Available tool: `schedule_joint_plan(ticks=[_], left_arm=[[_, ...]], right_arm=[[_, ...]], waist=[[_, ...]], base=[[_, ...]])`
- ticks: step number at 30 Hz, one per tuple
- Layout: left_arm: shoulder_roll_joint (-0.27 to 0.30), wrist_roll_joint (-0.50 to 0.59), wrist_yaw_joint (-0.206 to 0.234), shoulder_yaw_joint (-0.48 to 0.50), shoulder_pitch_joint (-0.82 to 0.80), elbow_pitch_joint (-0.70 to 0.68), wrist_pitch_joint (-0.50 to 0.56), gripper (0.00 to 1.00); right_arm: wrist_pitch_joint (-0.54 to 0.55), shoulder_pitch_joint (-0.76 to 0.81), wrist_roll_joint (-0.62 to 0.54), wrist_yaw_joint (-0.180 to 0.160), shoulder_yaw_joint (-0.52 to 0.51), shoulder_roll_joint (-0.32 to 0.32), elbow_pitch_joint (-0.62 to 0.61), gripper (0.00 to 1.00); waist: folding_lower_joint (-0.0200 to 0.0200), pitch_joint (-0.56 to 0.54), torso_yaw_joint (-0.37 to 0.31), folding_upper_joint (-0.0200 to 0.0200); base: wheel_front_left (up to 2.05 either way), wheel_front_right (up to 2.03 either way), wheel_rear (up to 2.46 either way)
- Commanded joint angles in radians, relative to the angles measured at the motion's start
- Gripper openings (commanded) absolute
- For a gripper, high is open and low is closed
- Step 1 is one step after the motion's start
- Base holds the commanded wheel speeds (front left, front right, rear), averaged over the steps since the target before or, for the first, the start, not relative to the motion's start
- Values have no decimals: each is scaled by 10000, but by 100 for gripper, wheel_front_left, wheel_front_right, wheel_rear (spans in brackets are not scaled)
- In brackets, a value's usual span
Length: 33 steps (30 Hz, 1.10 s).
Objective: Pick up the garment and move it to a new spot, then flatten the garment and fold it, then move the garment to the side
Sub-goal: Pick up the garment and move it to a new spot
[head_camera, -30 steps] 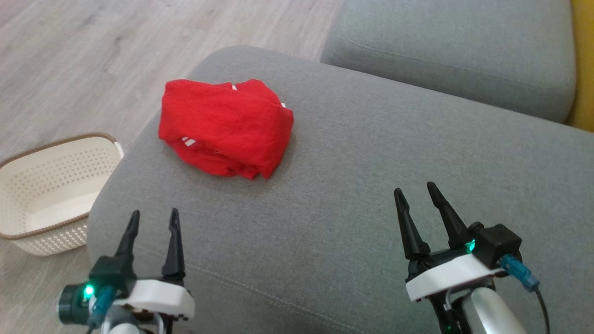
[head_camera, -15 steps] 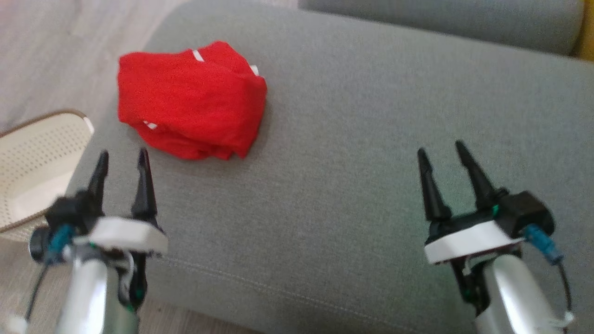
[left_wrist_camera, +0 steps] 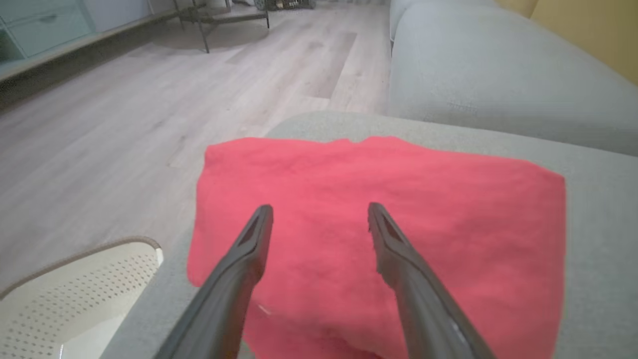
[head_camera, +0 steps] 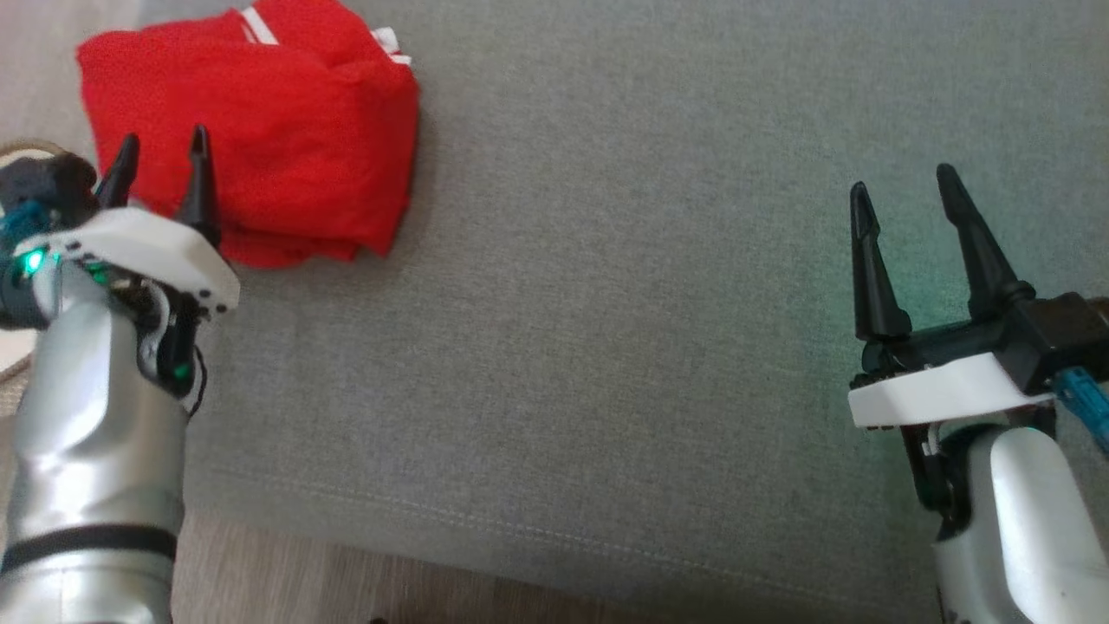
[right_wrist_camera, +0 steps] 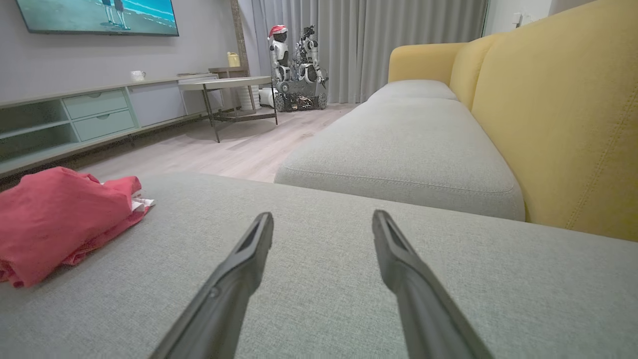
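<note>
A cream perforated basket [left_wrist_camera: 75,294] stands on the floor [left_wrist_camera: 124,139] just off the left edge of the grey sofa cushion [head_camera: 606,303]. The red garment [head_camera: 286,130] lies as a folded bundle at the cushion's far left corner, close to that left edge. Its longer side runs roughly left to right across the cushion. White trim shows along its far side, and its near right corner points toward the cushion's front edge.

The left gripper [head_camera: 165,137] is above the garment's near left part with its fingers spread wide and nothing between them. In the left wrist view the fingers frame the red cloth. Whether the tips touch it cannot be told.

To the right of the garment the cushion is bare grey fabric as far as the right gripper [head_camera: 902,178]. That gripper hangs well apart from the garment, also spread wide and holding nothing. In the right wrist view a second cushion [right_wrist_camera: 398,144] lies beyond and a yellow backrest [right_wrist_camera: 558,124] closes the right side.

A second ago the left gripper's tips were well short of the garment, over bare cushion. The head camera has since tipped, so the garment's shift up and left in that view is not its own move.
</note>
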Motion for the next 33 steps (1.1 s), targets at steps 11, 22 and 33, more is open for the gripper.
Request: schedule_joint_plan(ticks=[11, 22, 33], left_arm=[[929, 63, -125, -527, -1866, 2442, 148, 100], [1010, 12, -149, -890, -2233, 3178, -931, 0], [1229, 78, 268, -358, -1368, 126, -1129, 0]], right_arm=[[175, -171, -127, -7, 439, -35, -814, 100], [45, -109, 11, -7, 459, -35, -546, 100], [-335, -112, 460, -7, 596, -35, -2, 100]], waist=[[-2, 636, -459, 0], [-2, 197, -445, 0], [-2, -817, -494, 0]], base=[[0, 0, 0], [0, 0, 0], [0, 0, 0]])
